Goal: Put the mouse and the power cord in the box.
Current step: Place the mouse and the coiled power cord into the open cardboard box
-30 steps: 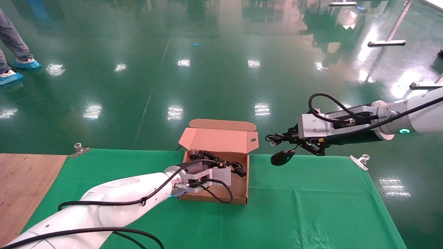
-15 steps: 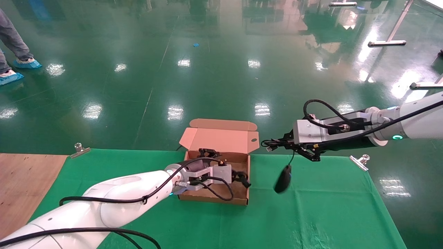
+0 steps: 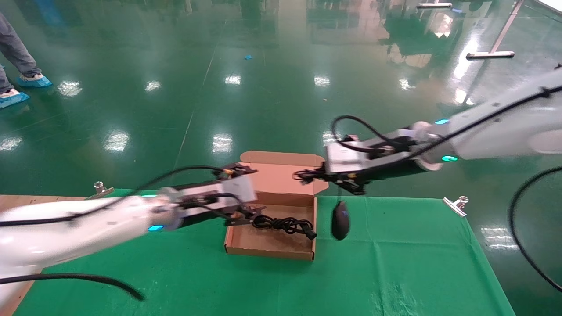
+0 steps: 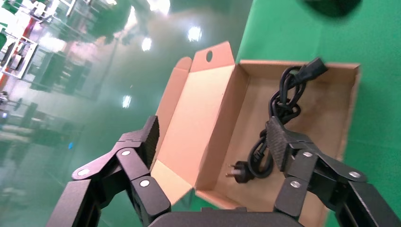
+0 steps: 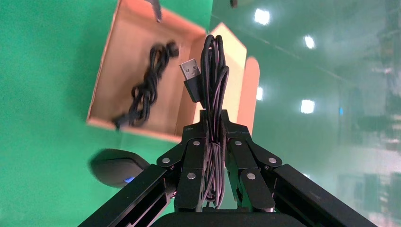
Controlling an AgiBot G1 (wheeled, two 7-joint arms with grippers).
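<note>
The power cord (image 3: 283, 224) now lies loose on the floor of the box (image 3: 268, 254), its socket end toward the right wall, and the left gripper (image 3: 246, 216) has let it go and drawn back over the box's left rim, at about nine o'clock from the cord, with its jaws spread wide and nothing between them, as the left wrist view makes plain; half a second ago that same gripper was down inside the box with the cord beneath it, so one of the two items counts as delivered; meanwhile the right gripper (image 3: 317, 174) has swung leftward from just to the right of the box to a spot above the hinged lid (image 3: 281, 177), at roughly one o'clock from the box, its fingers (image 5: 194, 156) clamped tight on the bundled thin cable (image 5: 213, 71) of the mouse (image 3: 340, 220), a USB plug (image 5: 191, 75) poking out of the bundle; the mouse itself dangles below on its lead, hanging just beside the box's right wall at about three o'clock, outside the box, and whether it brushes the green cloth (image 3: 395, 263) or hangs clear of it is hard to say from the head view; judged from this, the remaining job is to carry the swinging mouse over the wall before release, and the pendulum motion could well leave it outside the box
</note>
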